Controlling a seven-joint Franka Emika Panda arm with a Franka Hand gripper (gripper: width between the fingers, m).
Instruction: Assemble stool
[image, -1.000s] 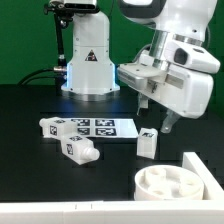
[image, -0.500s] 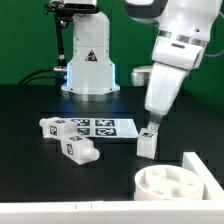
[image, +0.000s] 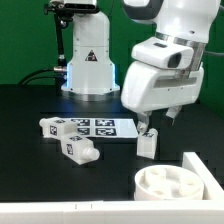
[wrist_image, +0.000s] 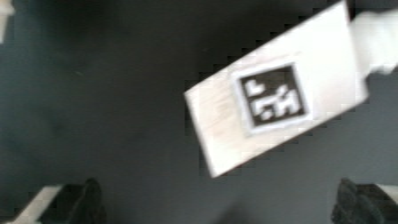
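1. No leg is seen fitted. The seat (image: 170, 186) lies alone on the table (image: 30, 170) at the exterior view's lower right, just beside the bar (image: 205, 165).
2. Three legs are seen loose. A first leg (image: 147, 144) rests just off the exterior view's right end of the marker board (image: 97, 127). A second leg (image: 55, 126) and a third leg (image: 80, 151) lie together at its left end.
3. The gripper (image: 156, 120) is held wide and empty, just above the first leg. In the wrist view that leg (wrist_image: 276, 95) is seen apart from both fingertips (wrist_image: 71, 200), untouched.
4. The task is judged barely begun: every leg is yet to be grasped, carried and seated.
5. No true container is present. The seat's sockets are seen empty, as far as is shown.
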